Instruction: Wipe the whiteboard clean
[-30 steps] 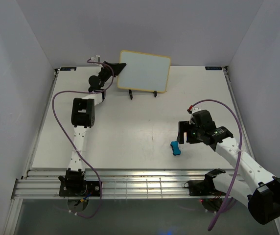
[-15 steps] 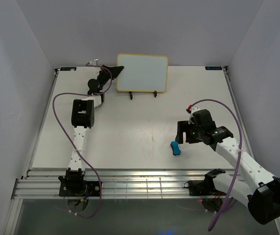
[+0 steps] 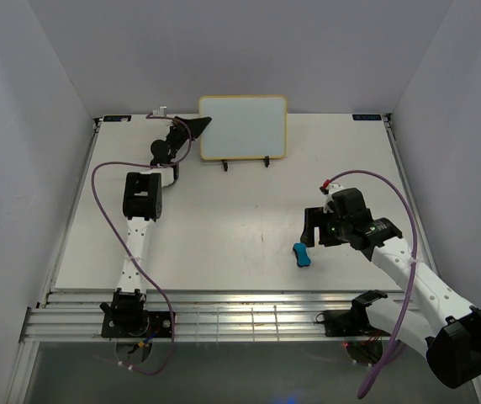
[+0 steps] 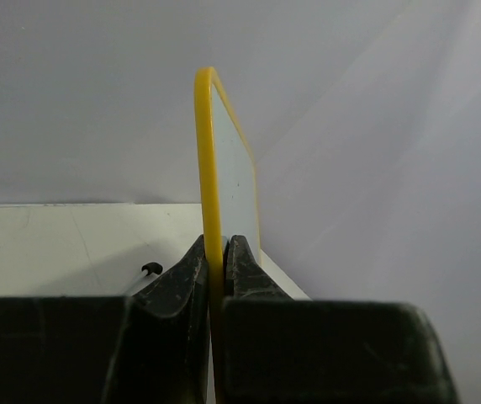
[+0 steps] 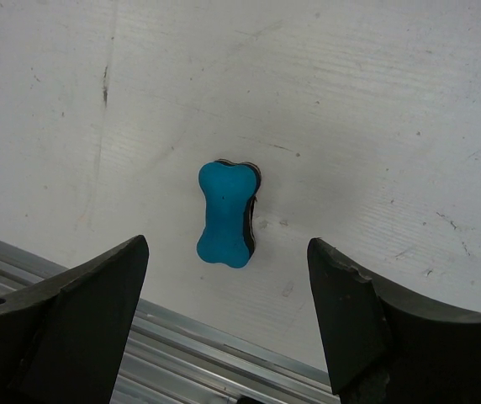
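Observation:
The whiteboard (image 3: pixel 242 127) stands upright at the table's far edge, its face wiped clean, on a black wire easel (image 3: pixel 245 162). My left gripper (image 3: pixel 198 124) is shut on the board's left edge; in the left wrist view the yellow frame (image 4: pixel 208 177) runs up between the closed fingers (image 4: pixel 182 278). The blue bone-shaped eraser (image 3: pixel 301 254) lies flat on the table at the near right. My right gripper (image 3: pixel 312 229) is open and empty, just above and right of it. In the right wrist view the eraser (image 5: pixel 226 215) lies ahead of the wide-spread fingers (image 5: pixel 97 286).
Grey walls enclose the table on three sides. A metal rail (image 3: pixel 249 316) runs along the near edge, close below the eraser. The easel's feet (image 3: pixel 225 167) stick out in front of the board.
The whiteboard has turned from tilted to square-on and shifted slightly left with my left gripper. The right arm and the eraser have not moved.

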